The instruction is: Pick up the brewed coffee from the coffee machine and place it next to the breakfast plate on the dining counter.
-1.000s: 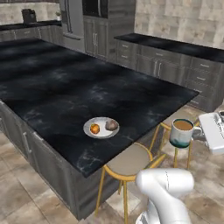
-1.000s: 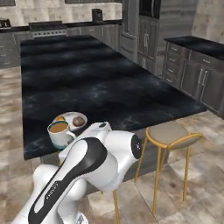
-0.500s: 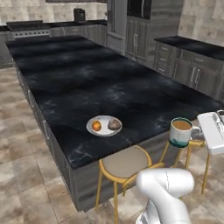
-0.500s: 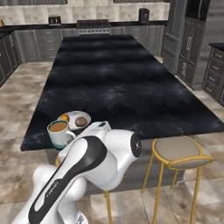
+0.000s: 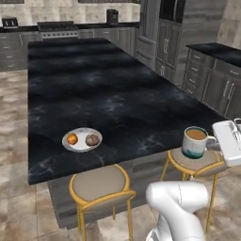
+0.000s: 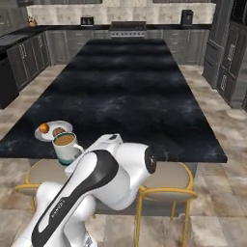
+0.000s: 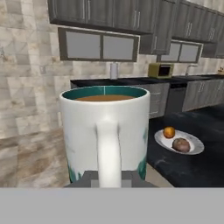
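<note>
The brewed coffee (image 5: pixel 194 141), a white mug with a teal base band, hangs upright off the near edge of the dining counter (image 5: pixel 99 89), above a stool and to the right of the breakfast plate (image 5: pixel 82 140). My gripper (image 5: pixel 212 143) is shut on its handle from the right. In the right base view the mug (image 6: pixel 65 146) hangs just in front of the plate (image 6: pixel 53 130), at the counter (image 6: pixel 130 91) edge. The hand view has the mug (image 7: pixel 105 131) close up, my gripper (image 7: pixel 109 178) on its handle, and the plate (image 7: pixel 179 142) to the right on the counter (image 7: pixel 197 164).
Gold-framed stools (image 5: pixel 100 186) (image 5: pixel 195 163) stand at the counter's near edge, with another stool (image 6: pixel 166 181) beside the arm. Dark wall cabinets (image 5: pixel 212 75) run along the right. A stove (image 5: pixel 56 28) is at the far end. An olive-yellow microwave (image 7: pixel 159 70) sits on a far wall counter.
The whole scene has swung as the base moved, so the island now runs straight ahead. The mug stays held in the gripper, in the same place relative to the arm.
</note>
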